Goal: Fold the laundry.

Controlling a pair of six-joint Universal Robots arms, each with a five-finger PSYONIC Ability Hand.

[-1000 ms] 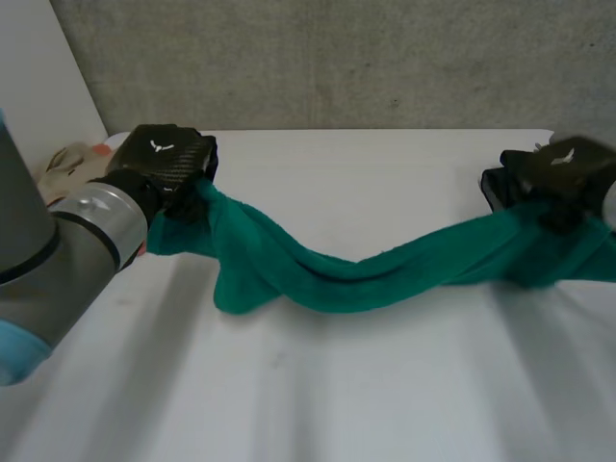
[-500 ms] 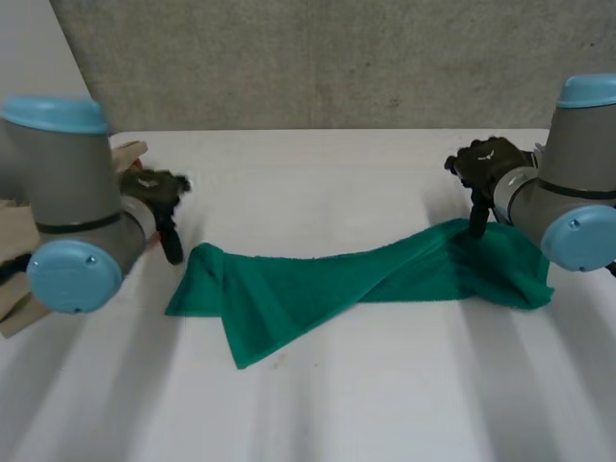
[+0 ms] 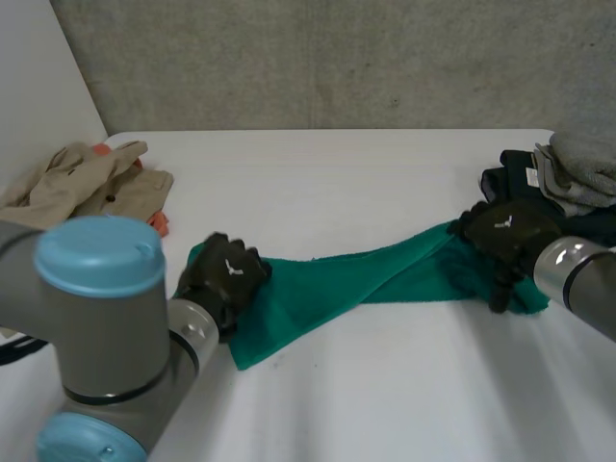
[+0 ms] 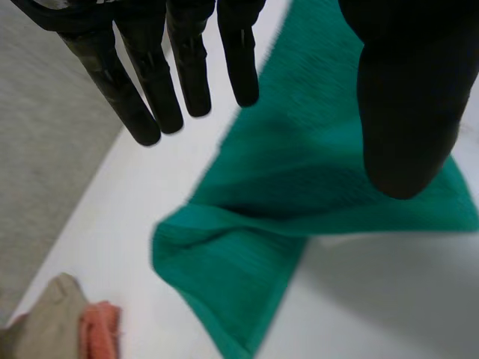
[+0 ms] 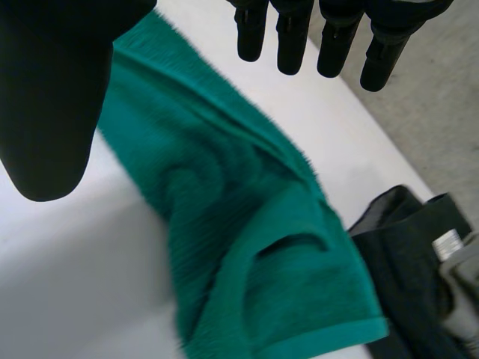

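Green terry towel (image 3: 366, 284) lies twisted across the white table (image 3: 385, 404), dropped a second ago. The left hand (image 3: 223, 279) and right hand (image 3: 505, 231) have returned over its ends, fingers spread, holding nothing — probably to regrasp.

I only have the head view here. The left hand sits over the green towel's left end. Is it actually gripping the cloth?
Observer: No. In the left wrist view the left hand has straight fingers and its thumb held apart. The green towel lies below them, ungripped.
Operator: And the right hand?
Observer: The right hand is open too, with straight fingers above the towel's other end and nothing pinched.
Operator: How does that end lie?
Observer: It is rumpled with raised wrinkles, and its corner is right beside a dark garment.
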